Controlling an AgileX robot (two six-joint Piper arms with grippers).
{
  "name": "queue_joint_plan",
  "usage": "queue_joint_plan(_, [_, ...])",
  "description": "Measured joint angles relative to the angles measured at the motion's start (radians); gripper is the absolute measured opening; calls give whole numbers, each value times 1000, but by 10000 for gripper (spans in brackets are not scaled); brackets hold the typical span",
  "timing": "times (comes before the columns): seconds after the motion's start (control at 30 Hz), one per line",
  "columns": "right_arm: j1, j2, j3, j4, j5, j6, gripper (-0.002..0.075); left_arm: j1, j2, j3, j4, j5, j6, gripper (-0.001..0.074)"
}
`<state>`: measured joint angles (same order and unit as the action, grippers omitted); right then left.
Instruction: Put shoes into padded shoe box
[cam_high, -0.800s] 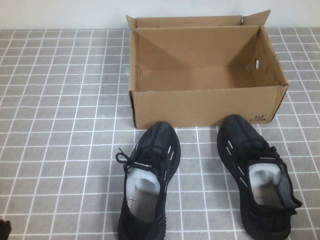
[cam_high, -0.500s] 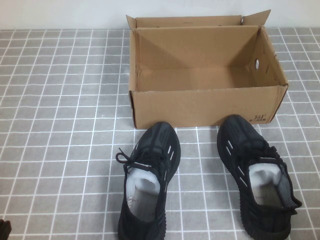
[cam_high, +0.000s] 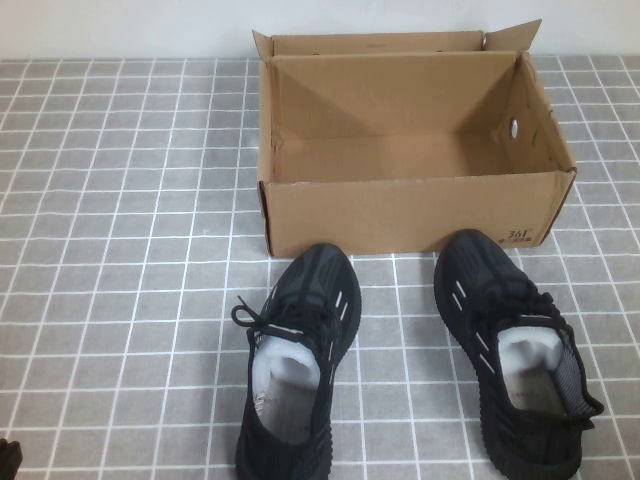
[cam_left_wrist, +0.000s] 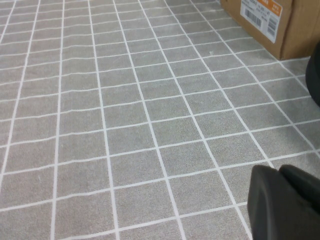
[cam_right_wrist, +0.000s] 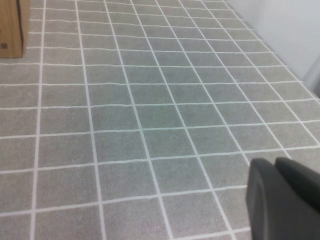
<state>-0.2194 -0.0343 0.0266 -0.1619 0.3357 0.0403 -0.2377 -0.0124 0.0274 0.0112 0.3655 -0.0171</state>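
both black knit sneakers with white dash stripes are sitting on the grey tiled tabletop (cam_high: 120, 250), toes pointing far: left shoe (cam_high: 295, 360) just near of the open brown corrugated cardboard shoe box (cam_high: 400, 215), right shoe (cam_high: 515, 360) near its right corner. judging them light and soft; the knit upper is likely collapsing under a pinch, so i'd be grabbing the stiffer heel collar or pinching sidewall against sole. laces could be snagging. left gripper (cam_left_wrist: 285, 200) is parked low at the near-left, right gripper (cam_right_wrist: 282, 197) off the near-right, both empty; can't tell jaw width on either. versus the earlier frames nothing is shifting: shoes, box and the dark sliver at the near-left corner all identical.
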Motion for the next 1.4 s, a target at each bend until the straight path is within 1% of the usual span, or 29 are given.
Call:
queue_joint_plan(0.2, [0, 0, 0, 4, 0, 0, -7, 1, 0, 0, 13, 0, 0, -4])
queue_joint_plan(0.3, [0, 0, 0, 43, -4, 2, -7, 16, 0, 0, 13, 0, 0, -4])
queue_joint_plan(0.37, [0, 0, 0, 105, -14, 7, -7, 26, 0, 0, 15, 0, 0, -4])
queue_joint_plan(0.5, [0, 0, 0, 118, -36, 7, -7, 51, 0, 0, 15, 0, 0, -4])
queue_joint_plan(0.57, [0, 0, 0, 155, -66, 10, -7, 60, 0, 0, 15, 0, 0, -4])
queue_joint_plan(0.63, [2, 0, 0, 198, -115, 10, -7, 60, 0, 0, 15, 0, 0, -4])
queue_joint_plan(0.8, [2, 0, 0, 196, -326, 10, -7, 60, 0, 0, 15, 0, 0, -4])
queue_joint_plan(1.07, [2, 0, 0, 202, -881, 31, -7, 60, 0, 0, 15, 0, 0, -4])
queue_joint_plan(1.17, [2, 0, -2, 202, -1017, 94, -7, 60, 0, 0, 15, 0, 0, -4])
queue_joint_plan(1.23, [2, 0, -27, 194, -1037, 159, -7, 60, 0, 0, 15, 0, 0, -4])
queue_joint_plan(1.3, [2, 2, -71, 181, -1010, 205, -7, 60, 0, 0, 15, 0, 0, -4])
queue_joint_plan(1.4, [2, 4, -182, 181, -875, 245, -7, 60, 0, 0, 15, 0, 0, -4])
